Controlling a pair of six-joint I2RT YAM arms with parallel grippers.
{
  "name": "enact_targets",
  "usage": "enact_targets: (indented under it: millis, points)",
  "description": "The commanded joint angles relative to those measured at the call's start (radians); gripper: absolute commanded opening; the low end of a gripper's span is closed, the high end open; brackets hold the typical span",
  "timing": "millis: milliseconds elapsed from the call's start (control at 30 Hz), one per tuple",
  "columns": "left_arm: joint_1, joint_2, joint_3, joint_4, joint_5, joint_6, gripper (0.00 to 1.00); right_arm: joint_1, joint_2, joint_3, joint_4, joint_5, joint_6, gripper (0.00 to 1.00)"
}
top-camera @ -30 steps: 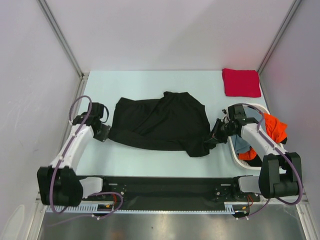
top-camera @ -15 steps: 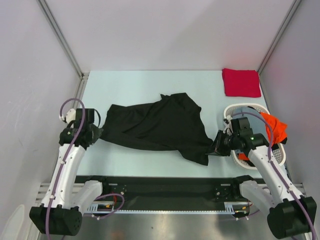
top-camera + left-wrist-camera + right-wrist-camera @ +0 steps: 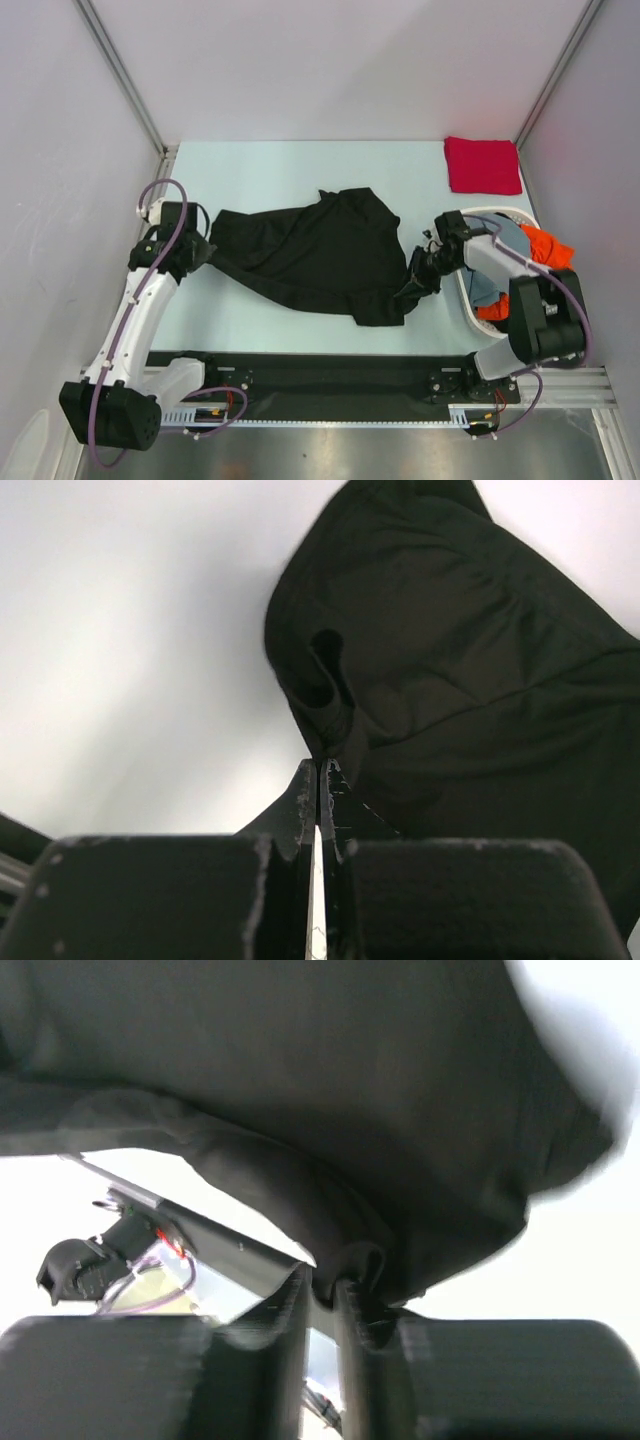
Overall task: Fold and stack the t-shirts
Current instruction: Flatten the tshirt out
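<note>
Black t-shirt [image 3: 310,260] lies unfolded mid-table: your left gripper [image 3: 204,256] pinches its nine o'clock edge, right gripper [image 3: 414,285] narrow, grip unclear. Red t-shirt [image 3: 483,164] folded at one o'clock; orange t-shirt [image 3: 550,255] waits in basket [image 3: 500,212].

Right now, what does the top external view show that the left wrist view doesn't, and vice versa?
Only top external: the folded red cloth t-shirt at the far right, the white perforated plastic basket holding an orange cloth tee, and the right gripper at the right edge of the large black cloth t-shirt. Only left wrist: the left gripper shut on a pinch of that shirt. Both: the black shirt on the pale table.
</note>
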Motion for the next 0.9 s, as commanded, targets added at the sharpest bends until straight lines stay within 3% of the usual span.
enact_targets:
  millis: [0,100,233,400,467,600,867]
  points:
    - [-0.017,0.008,0.008,0.094,0.046,0.055,0.0,-0.011,0.081,0.135,0.038,0.014,-0.092,0.27]
    - [-0.023,0.006,0.005,0.112,0.065,0.064,0.0,-0.008,0.027,0.169,-0.017,0.074,-0.155,0.43]
    - [-0.024,-0.003,-0.021,0.124,0.077,0.064,0.0,0.014,-0.063,0.097,-0.08,0.103,-0.215,0.54]
    - [-0.024,0.008,-0.028,0.131,0.097,0.066,0.0,0.131,-0.198,-0.03,-0.025,0.176,-0.16,0.5]
    - [-0.026,0.017,-0.023,0.132,0.106,0.067,0.0,0.169,-0.202,-0.032,-0.023,0.277,-0.106,0.49]
    - [-0.027,0.028,-0.017,0.135,0.119,0.067,0.0,0.184,-0.202,-0.099,-0.006,0.334,0.024,0.45]
    - [-0.031,0.039,-0.018,0.138,0.129,0.066,0.0,0.184,-0.191,-0.163,0.13,0.318,0.043,0.47]
